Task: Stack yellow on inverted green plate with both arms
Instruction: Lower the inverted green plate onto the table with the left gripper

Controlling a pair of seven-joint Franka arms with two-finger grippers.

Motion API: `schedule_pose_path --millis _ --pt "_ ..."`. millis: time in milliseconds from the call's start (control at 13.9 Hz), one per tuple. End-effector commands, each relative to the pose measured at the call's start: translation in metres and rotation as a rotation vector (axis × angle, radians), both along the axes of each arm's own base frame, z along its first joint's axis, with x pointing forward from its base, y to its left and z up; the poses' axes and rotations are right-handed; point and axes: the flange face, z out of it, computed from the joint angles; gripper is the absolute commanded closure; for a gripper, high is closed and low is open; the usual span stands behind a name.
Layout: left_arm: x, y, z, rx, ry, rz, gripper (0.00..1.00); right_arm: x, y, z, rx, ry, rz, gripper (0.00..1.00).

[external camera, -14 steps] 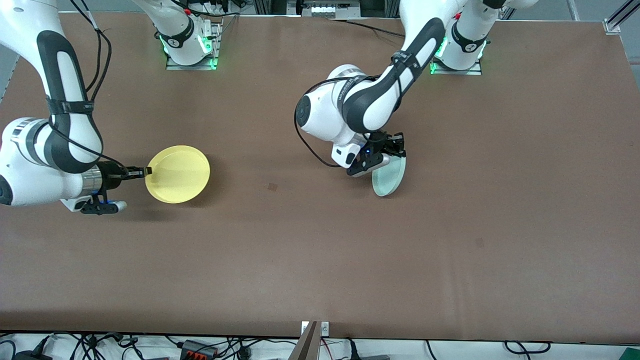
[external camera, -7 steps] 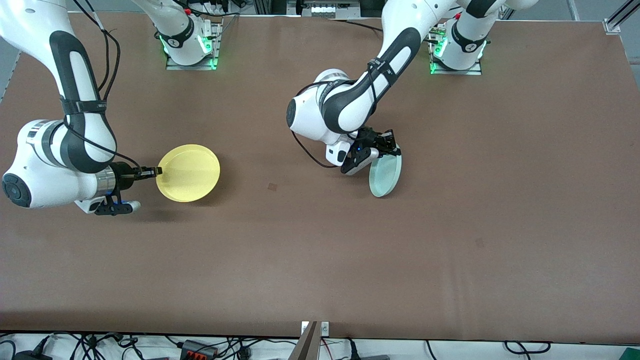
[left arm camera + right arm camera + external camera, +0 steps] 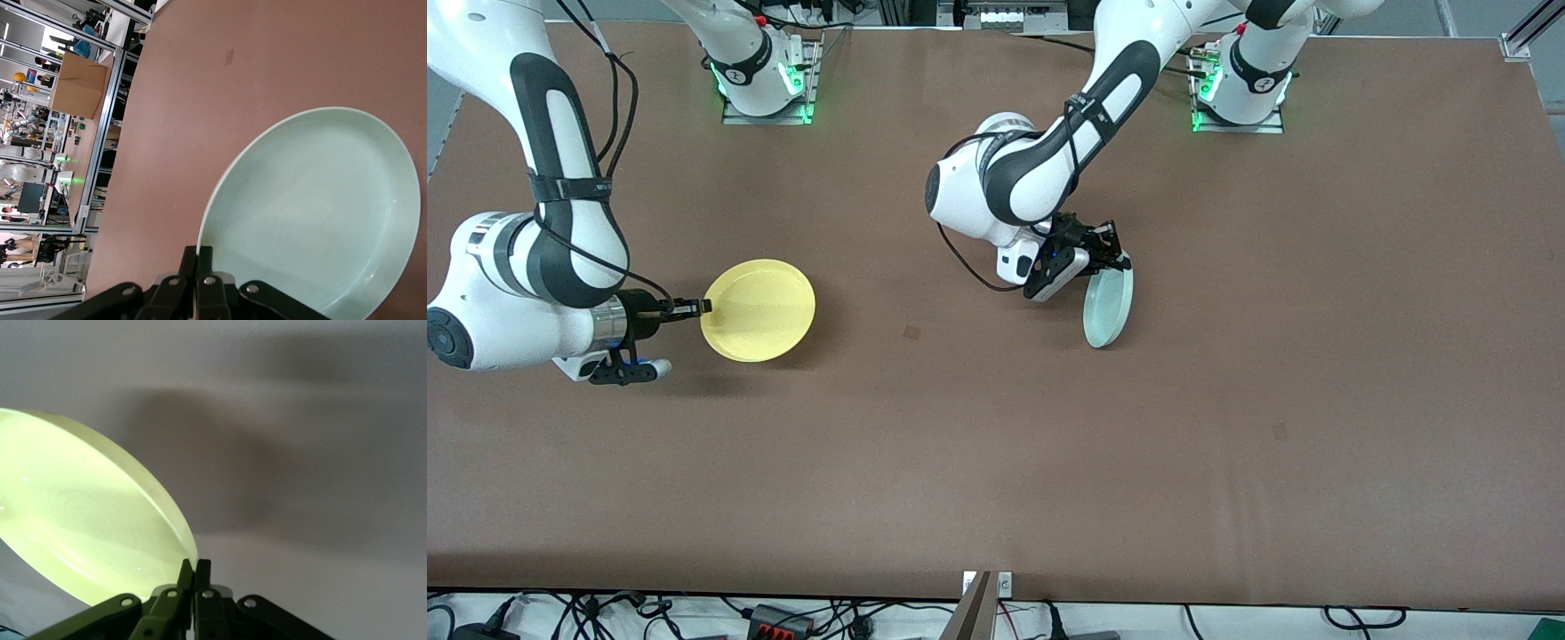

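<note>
Two arms are out over the brown counter (image 3: pixel 996 462), each with a plate pinched by the rim. The right arm bends down from its base, its forearm lying low and nearly level, and its tool (image 3: pixel 698 308) points sideways toward the middle of the counter. Its fingers are clamped tight on the edge of the yellow plate (image 3: pixel 759 310), which hangs roughly level, hollow side up, over the right arm's end of the counter, with a shadow beneath it. From the right wrist camera the yellow plate (image 3: pixel 87 533) juts out from the closed tool (image 3: pixel 194 577).

The left arm reaches in from its base, elbow folded, wrist turned over. Its tool (image 3: pixel 1119 256) grips the rim of the green plate (image 3: pixel 1108 305), which is tipped steeply on edge over the middle of the counter. Whether its lower edge touches the counter I cannot tell. The left wrist camera shows the green plate (image 3: pixel 313 213) with its hollow face toward the lens and the tool (image 3: pixel 197 263) shut on the rim.

The counter carries a small dark mark (image 3: pixel 911 332) between the plates. Cables (image 3: pixel 783 618) lie along the floor at its near edge.
</note>
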Motion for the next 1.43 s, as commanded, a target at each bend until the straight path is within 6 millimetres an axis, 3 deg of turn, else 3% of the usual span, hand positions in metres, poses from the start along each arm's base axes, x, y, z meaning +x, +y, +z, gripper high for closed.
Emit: schedule_pose_path --millis 0,143,574,932,1219,1362 --pt "0.007 -0.021 -0.029 -0.117 -0.035 -0.032 0.78 0.002 -0.003 0.005 0.027 -0.001 0.003 1.00" --pt "0.009 -0.029 -0.031 -0.164 -0.043 -0.060 0.00 0.002 -0.003 0.005 0.027 -0.001 0.003 1.00" --pt "0.014 -0.059 -0.029 -0.390 -0.073 -0.119 0.00 0.002 -0.005 0.005 0.026 0.001 -0.001 1.00" --pt "0.021 -0.085 -0.016 -0.640 -0.089 -0.124 0.00 0.002 -0.005 0.005 0.026 -0.001 0.002 1.00" --pt "0.030 -0.087 -0.009 -0.725 -0.098 -0.113 0.00 0.005 -0.005 0.009 0.023 -0.012 0.004 1.00" --pt "0.043 -0.076 0.009 -0.738 -0.116 -0.094 0.00 0.006 -0.001 0.011 0.021 -0.015 0.006 1.00"
